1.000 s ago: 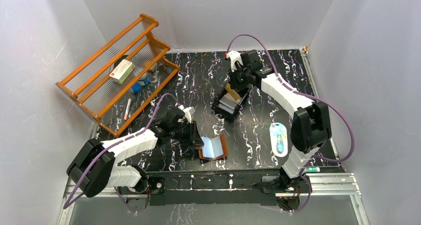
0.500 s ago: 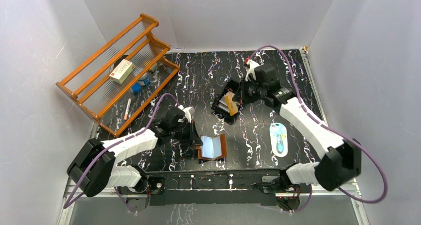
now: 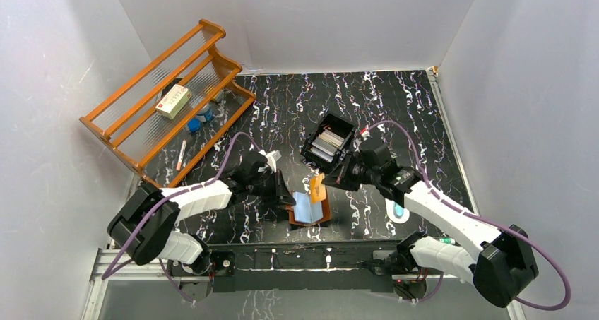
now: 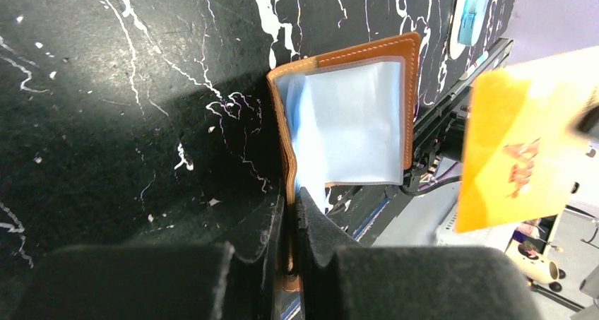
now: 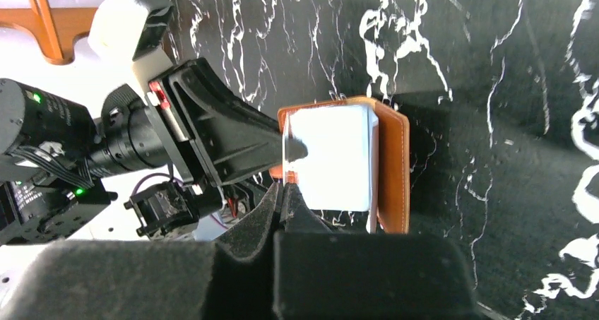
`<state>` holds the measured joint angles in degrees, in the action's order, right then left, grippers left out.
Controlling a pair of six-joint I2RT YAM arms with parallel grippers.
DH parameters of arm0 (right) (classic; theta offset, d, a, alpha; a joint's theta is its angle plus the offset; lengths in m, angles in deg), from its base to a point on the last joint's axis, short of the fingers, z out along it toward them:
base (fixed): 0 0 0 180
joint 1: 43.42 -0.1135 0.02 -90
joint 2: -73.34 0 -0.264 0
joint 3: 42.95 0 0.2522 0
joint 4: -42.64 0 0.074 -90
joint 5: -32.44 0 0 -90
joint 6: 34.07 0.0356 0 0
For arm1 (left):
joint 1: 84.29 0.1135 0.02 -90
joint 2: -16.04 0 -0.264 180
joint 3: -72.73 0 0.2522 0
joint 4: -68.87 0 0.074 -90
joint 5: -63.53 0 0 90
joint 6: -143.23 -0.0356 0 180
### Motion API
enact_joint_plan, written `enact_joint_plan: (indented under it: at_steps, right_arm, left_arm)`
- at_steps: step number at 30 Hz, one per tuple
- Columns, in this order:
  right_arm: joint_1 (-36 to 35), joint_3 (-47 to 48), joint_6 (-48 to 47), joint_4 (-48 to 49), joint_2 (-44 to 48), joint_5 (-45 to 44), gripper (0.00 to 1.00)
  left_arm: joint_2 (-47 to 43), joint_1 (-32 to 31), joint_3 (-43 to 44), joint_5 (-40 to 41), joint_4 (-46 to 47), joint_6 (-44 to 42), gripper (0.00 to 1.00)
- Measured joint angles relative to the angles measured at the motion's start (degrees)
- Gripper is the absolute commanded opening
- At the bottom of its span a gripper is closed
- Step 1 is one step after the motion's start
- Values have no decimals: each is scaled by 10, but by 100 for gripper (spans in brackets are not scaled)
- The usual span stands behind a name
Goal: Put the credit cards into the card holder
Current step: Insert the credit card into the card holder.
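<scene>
The desk (image 3: 395, 108) is black with white and purple veins, and plain white walls close it in at the back and on both sides. A wooden rack (image 3: 166, 101) leans at the left wall with a few small things on it, too small to name.

The card holder (image 4: 353, 122) lies open on the desk close to the near edge, with its pale blue sleeves facing up. The left fingers (image 4: 292, 205) are closed tight on its left edge, with brown leather between them. The right fingers (image 3: 329, 181) are pressed together on an orange card (image 3: 318, 188), which hangs upright just above the far edge of the holder. I cannot tell if the card touches the sleeves. In the right wrist view this card is seen only edge-on and is hard to make out. More cards (image 3: 326, 143), grey and white, stand in a black tray (image 3: 307, 154) just behind the right fingers.

The right arm covers a part of a white-and-blue packet (image 3: 393, 210), and the left wrist view cuts it off at the top.

The widest bare stretch of desk is behind the tray, toward the back wall; near the holder the two arms stand close together
</scene>
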<state>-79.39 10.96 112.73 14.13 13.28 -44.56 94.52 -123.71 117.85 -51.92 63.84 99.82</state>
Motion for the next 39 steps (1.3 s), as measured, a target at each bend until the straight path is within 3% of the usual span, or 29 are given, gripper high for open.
enact_joint_plan:
  at_steps: [7, 24, 30, 34, 39]
  right_arm:
    - [-27, -56, 44, 43, -9, -19, 0]
    - [-27, -150, -10, 126, -39, -53, 0]
    - [-27, -183, -20, 171, -39, -53, 0]
    - [-27, -192, -26, 188, -39, -54, 0]
    - [-27, -210, -30, 209, -39, -53, 0]
  left_arm:
    - [33, 0, 0, -23, 31, 10, 18]
    - [32, 0, 3, 8, -23, -44, 22]
    - [25, 1, 3, 23, -44, -61, 32]
    - [18, 2, 3, 31, -58, -67, 32]
    - [-9, 3, 3, 36, -69, -70, 11]
